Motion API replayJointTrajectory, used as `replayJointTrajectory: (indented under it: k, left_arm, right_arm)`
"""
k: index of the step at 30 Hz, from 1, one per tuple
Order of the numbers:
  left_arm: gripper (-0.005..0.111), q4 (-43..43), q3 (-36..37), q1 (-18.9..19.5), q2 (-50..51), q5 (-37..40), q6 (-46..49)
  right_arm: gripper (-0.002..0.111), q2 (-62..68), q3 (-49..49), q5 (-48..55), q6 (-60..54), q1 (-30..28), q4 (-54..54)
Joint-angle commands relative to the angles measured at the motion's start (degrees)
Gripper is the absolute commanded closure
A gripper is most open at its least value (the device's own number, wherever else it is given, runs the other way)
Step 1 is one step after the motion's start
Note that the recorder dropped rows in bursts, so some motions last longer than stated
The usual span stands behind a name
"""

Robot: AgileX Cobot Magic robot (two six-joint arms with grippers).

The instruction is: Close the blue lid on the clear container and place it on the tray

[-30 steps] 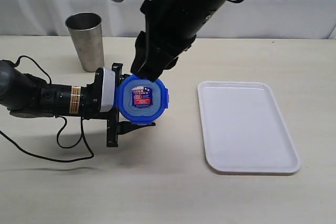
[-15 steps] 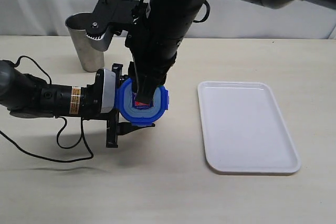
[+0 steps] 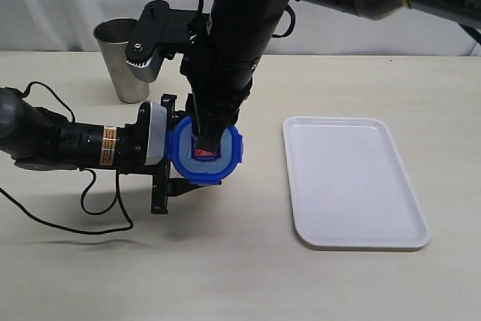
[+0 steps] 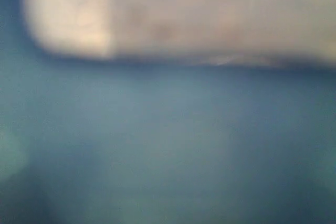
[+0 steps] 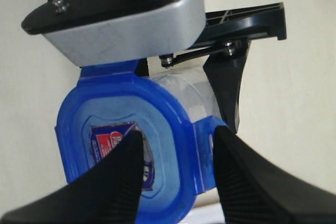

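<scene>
The blue lid (image 3: pixel 225 159) sits on top of the clear container (image 5: pixel 185 92), which is held above the table to the left of the white tray (image 3: pixel 353 186). My left gripper (image 3: pixel 184 148) reaches in from the left and is shut on the container's sides; one black finger (image 5: pixel 227 90) presses its wall. The left wrist view shows only a blue and pale blur. From above, my right gripper (image 3: pixel 204 140) hangs open over the lid (image 5: pixel 168 129). One finger covers the red sticker and the other stands outside a side flap (image 5: pixel 205 148), with the gripper (image 5: pixel 177 134) straddling that edge.
A steel tumbler (image 3: pixel 124 58) stands at the back left, behind my left arm. A black cable (image 3: pixel 98 219) loops on the table near the left arm. The tray lies flat and bare to the right of the container.
The right arm has come down and turned over the lid, so its fingers now cover the sticker. Its jaws have narrowed a little. The left gripper and container have barely moved.
</scene>
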Motion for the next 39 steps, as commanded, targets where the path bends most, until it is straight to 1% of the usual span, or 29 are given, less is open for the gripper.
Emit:
replayJointTrajectory:
  k: [1,7,12,18,22,32,35,39]
  left_arm:
    - [0.107,-1.97,0.17,-0.01,-0.39,-3.09,-0.93]
    - [0.107,-1.97,0.17,-0.01,-0.39,-3.2,-0.93]
    - [0.107,-1.97,0.17,-0.01,-0.39,-4.58,-2.21]
    - [0.107,-1.97,0.17,-0.01,-0.39,-6.11,-3.52]
    - [0.107,-2.22,0.17,-0.01,-0.39,-6.29,-3.75]
    - [0.107,-3.09,0.17,-0.01,-0.39,-6.51,-5.14]
    - [0.107,-3.37,0.17,-0.01,-0.39,-6.51,-5.25]
    - [0.107,-3.72,0.17,-0.01,-0.39,-6.51,-6.41]
  right_arm:
    - [0.068,1.82,0.7,5.03,-0.32,0.1,0.68]
    - [0.068,1.95,0.7,5.09,0.14,0.1,2.62]
    - [0.074,3.56,0.7,5.09,0.13,0.1,3.75]
    - [0.075,4.36,0.7,5.09,0.41,0.1,3.3]
    - [0.078,4.86,0.84,5.09,1.48,0.1,3.3]
    - [0.079,5.67,0.94,5.09,1.37,0.1,4.19]
    - [0.079,5.67,3.35,5.09,1.23,0.1,4.19]
    - [0.079,5.9,3.68,5.09,1.23,0.1,5.64]
